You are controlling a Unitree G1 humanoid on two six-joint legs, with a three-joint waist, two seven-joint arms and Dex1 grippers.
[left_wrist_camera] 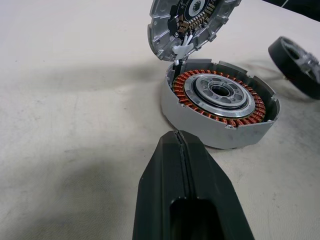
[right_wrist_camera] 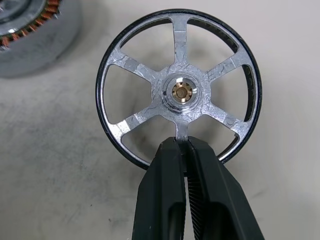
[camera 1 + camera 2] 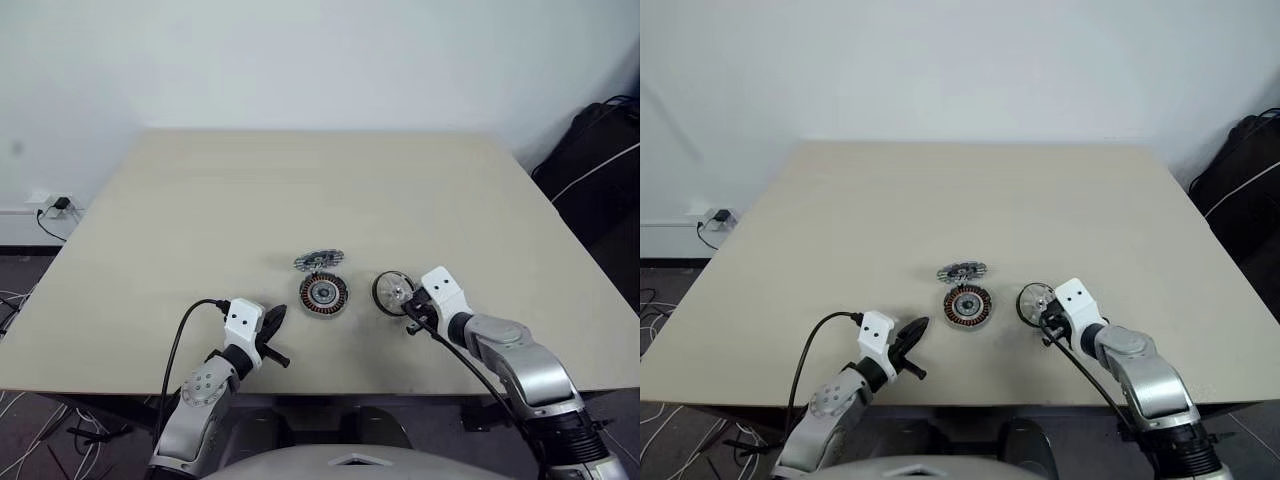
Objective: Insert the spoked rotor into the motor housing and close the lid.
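Beige table (image 3: pixel 200 200), white wall behind. Motor housing (image 3: pixel 323 293) near front edge, uncovered; lid (image 3: pixel 319 261) propped just behind it. Right gripper (image 2: pixel 186 150) pinched on spoked rotor (image 2: pixel 179 89), beside housing. Left gripper (image 1: pixel 181 145) closed, empty. Insertion and closing remain.

Each arm is silver-grey with rounded, metallic-looking segments and ends in a white block bearing two small dark dots. From each block projects a black end effector: the left end effector (image 3: pixel 272 322) and the right end effector (image 2: pixel 186 150), its fingers ridged inside. A black cable (image 3: pixel 180 335) loops behind the left block.
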